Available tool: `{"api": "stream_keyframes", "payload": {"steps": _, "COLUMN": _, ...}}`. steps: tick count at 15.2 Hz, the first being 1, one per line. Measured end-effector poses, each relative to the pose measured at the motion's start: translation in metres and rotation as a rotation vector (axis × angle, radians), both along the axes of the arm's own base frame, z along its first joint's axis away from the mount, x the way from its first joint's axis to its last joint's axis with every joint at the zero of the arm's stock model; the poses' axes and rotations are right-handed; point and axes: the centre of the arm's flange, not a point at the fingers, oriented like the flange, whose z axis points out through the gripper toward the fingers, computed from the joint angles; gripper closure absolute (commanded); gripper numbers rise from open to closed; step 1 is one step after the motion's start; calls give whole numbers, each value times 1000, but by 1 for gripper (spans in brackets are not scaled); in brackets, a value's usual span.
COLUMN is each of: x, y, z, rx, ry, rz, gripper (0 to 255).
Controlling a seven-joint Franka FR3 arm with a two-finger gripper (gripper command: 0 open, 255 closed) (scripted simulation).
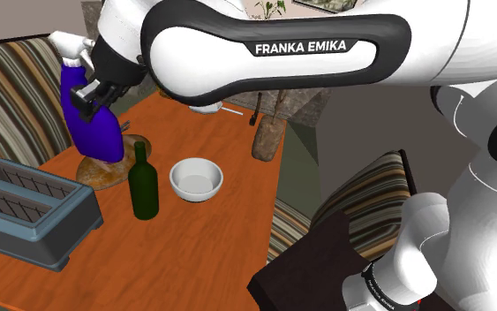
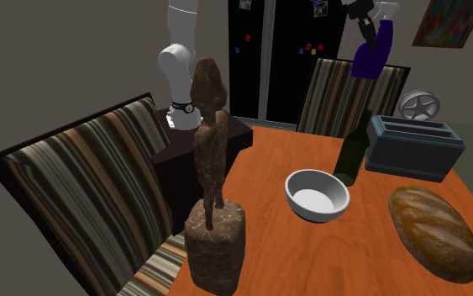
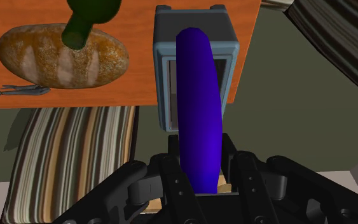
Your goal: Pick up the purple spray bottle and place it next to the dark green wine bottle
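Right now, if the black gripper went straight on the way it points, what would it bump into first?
Probably the blue-grey toaster: seen along the gripper, the purple spray bottle it clasps lines up with the toaster's top, so the bottle would touch first. The gap is hard to judge.

The purple spray bottle (image 1: pixel 94 132), white-headed, hung roughly upright in the air, clasped. The dark green wine bottle (image 1: pixel 144 187) stood upright on the table (image 1: pixel 237 168), apart.

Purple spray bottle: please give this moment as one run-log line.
gripper: shut on purple spray bottle | bottle: in air above table | dark green wine bottle: upright beside white bowl | placed: not yet
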Motion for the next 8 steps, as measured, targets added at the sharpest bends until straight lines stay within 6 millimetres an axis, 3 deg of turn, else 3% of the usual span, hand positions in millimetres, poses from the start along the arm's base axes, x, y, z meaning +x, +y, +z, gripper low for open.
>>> {"api": "stream_keyframes", "payload": {"steps": 2, "x": -1, "y": 11, "z": -6, "rx": 0, "ry": 0, "rz": -1, "gripper": 255}}
{"api": "stream_keyframes", "payload": {"steps": 8, "x": -2, "y": 14, "z": -36, "rx": 0, "ry": 0, "rz": -1, "gripper": 255}}
